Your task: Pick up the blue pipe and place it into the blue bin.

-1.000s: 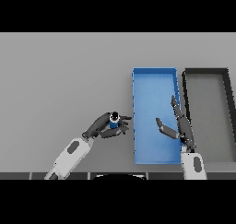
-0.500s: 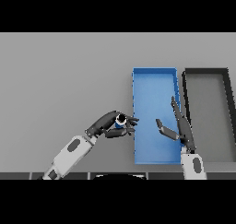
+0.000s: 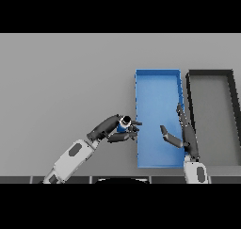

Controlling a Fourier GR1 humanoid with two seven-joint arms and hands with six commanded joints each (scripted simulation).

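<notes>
The blue pipe, short with a dark open end, is held in my left hand, whose fingers and thumb curl round it. Hand and pipe hover just left of the blue bin's left wall, the fingertips reaching its edge. The bin is a long blue tray lying right of centre. My right hand is open over the bin's lower right part, fingers straight and thumb spread, holding nothing.
A dark grey bin of the same shape lies directly right of the blue one. The grey table stretches to the left and far side.
My left hand has carried the blue pipe slightly rightward, closer to the bin's left wall. The right hand has barely shifted.
</notes>
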